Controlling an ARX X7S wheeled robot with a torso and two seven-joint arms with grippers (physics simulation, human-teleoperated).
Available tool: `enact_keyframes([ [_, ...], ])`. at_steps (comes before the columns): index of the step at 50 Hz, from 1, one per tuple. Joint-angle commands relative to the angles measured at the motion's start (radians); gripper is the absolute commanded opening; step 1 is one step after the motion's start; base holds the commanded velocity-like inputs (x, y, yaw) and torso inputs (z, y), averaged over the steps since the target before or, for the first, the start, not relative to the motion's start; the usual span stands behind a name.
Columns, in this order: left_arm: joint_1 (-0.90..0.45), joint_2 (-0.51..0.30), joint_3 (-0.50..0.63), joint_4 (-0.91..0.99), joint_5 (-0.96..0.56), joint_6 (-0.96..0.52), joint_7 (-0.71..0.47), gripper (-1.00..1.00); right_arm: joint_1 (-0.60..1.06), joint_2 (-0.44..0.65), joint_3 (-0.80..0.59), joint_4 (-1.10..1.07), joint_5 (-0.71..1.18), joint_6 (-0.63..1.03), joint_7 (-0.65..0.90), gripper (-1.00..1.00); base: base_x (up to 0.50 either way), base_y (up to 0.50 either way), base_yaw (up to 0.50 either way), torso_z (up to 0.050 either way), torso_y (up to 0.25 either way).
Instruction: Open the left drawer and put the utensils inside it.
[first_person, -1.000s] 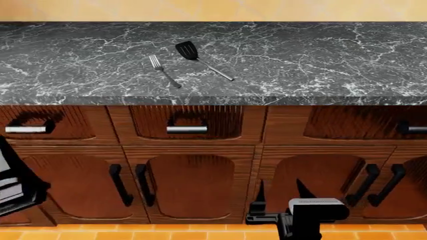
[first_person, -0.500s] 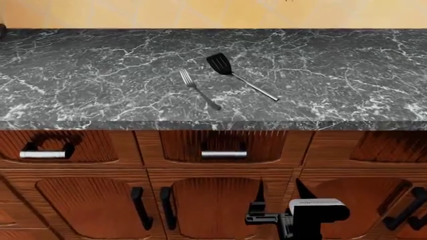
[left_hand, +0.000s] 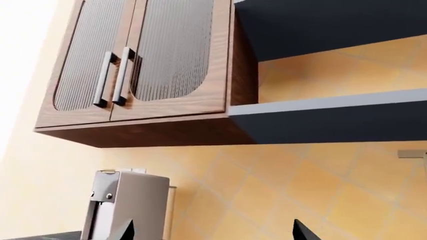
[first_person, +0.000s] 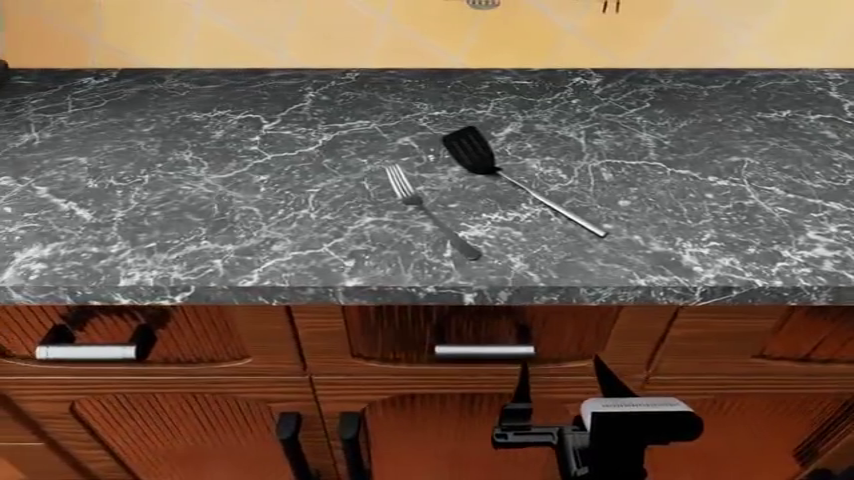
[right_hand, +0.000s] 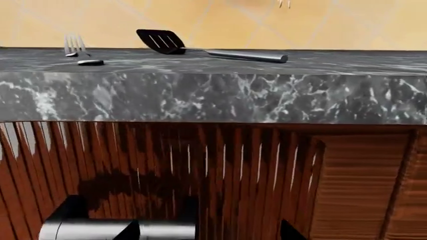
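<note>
A silver fork (first_person: 430, 212) (right_hand: 75, 45) and a black slotted spatula (first_person: 470, 150) (right_hand: 163, 40) lie side by side on the dark marble counter (first_person: 200, 200). Right below them is the middle drawer (first_person: 400, 335) (right_hand: 200, 165), closed, with its silver bar handle (first_person: 483, 351) (right_hand: 113, 230). My right gripper (first_person: 563, 388) (right_hand: 208, 232) is open in front of that drawer. It sits just right of the handle and slightly lower, with one fingertip (right_hand: 130, 229) overlapping the bar's end. My left gripper (left_hand: 213, 232) is open and empty, facing the wall, and is out of the head view.
A second drawer with the same silver handle (first_person: 87, 352) sits at the far left. Cabinet doors with black vertical handles (first_person: 290, 440) are below the drawers. The left wrist view shows an upper cabinet (left_hand: 147, 65), dark shelves (left_hand: 333, 115) and a grey appliance (left_hand: 127, 205).
In the head view, the counter, utensils and drawers have slid down and to the right. The left arm has left the lower left corner. The right gripper stays open in the same spot of the picture.
</note>
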Motion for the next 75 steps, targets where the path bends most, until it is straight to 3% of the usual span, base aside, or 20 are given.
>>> enact_keyframes([
  [1, 0.004, 0.015, -0.012, 0.0, -0.007, 0.004, 0.013, 1.0, 0.0, 0.007, -0.012, 0.0, 0.001, -0.004, 0.007, 1.0, 0.0, 0.5, 0.0, 0.0, 0.0],
  [21, 0.004, -0.005, -0.001, 0.0, -0.003, 0.004, -0.008, 1.0, 0.009, 0.008, -0.013, 0.01, 0.043, 0.013, 0.017, 1.0, 0.0, 0.33, 0.0, 0.0, 0.0],
  [26, 0.004, -0.01, 0.003, 0.0, 0.001, 0.001, -0.013, 1.0, 0.037, -0.01, 0.041, 0.001, 0.2, 0.159, 0.011, 1.0, 0.0, 0.0, 0.0, 0.0, 0.0],
  [30, 0.004, -0.003, -0.001, 0.0, -0.004, 0.001, -0.01, 1.0, 0.062, -0.061, 0.267, 0.095, 0.777, 0.308, -0.175, 1.0, 0.0, 0.0, 0.0, 0.0, 0.0],
  [33, 0.004, 0.002, -0.006, 0.0, -0.006, 0.0, -0.005, 1.0, 0.07, -0.064, 0.304, 0.122, 0.886, 0.351, -0.19, 1.0, 0.0, 0.0, 0.0, 0.0, 0.0],
  [51, 0.004, 0.012, -0.013, 0.0, -0.01, 0.0, 0.005, 1.0, 0.088, -0.044, 0.319, 0.165, 1.106, 0.469, -0.258, 1.0, 0.0, 0.0, 0.0, 0.0, 0.0],
  [75, 0.004, 0.024, -0.019, 0.0, -0.01, 0.001, 0.017, 1.0, 0.103, -0.018, 0.33, 0.198, 1.214, 0.511, -0.278, 1.0, 0.0, 0.0, 0.0, 0.0, 0.0],
])
